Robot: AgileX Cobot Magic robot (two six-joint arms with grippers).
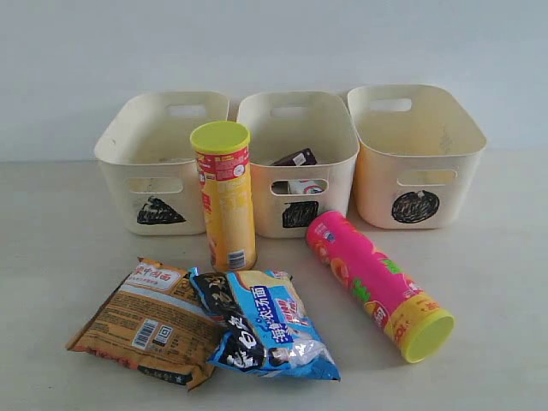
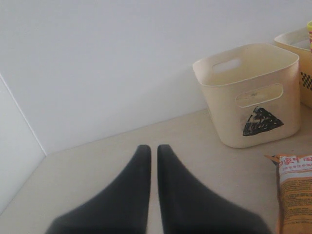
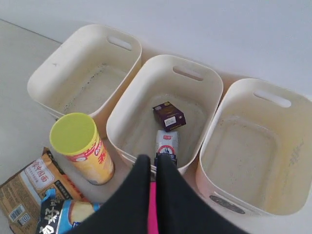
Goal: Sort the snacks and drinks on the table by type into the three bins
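Three cream bins stand in a row: triangle point(image 1: 160, 154), square point(image 1: 300, 137), circle point(image 1: 417, 141). Inside the square bin lie the dark purple carton point(image 3: 169, 116) and the blue-white carton point(image 3: 166, 144). The yellow-red tube point(image 1: 224, 201) stands upright before the gap between the triangle and square bins. On the table the pink tube point(image 1: 377, 282) lies on its side, lid toward the front. The orange-brown bag point(image 1: 145, 321) and the blue-black bag point(image 1: 261, 321) lie flat, overlapping. My right gripper point(image 3: 153, 158) is shut and empty, high over the pink tube point(image 3: 152, 209). My left gripper point(image 2: 153, 148) is shut over bare table point(image 2: 97, 165), left of the triangle bin point(image 2: 253, 92).
A pale wall runs behind the bins. The triangle and circle bins hold nothing. Neither arm shows in the exterior view. The orange-brown bag point(image 2: 295, 190) lies to the right of my left gripper.
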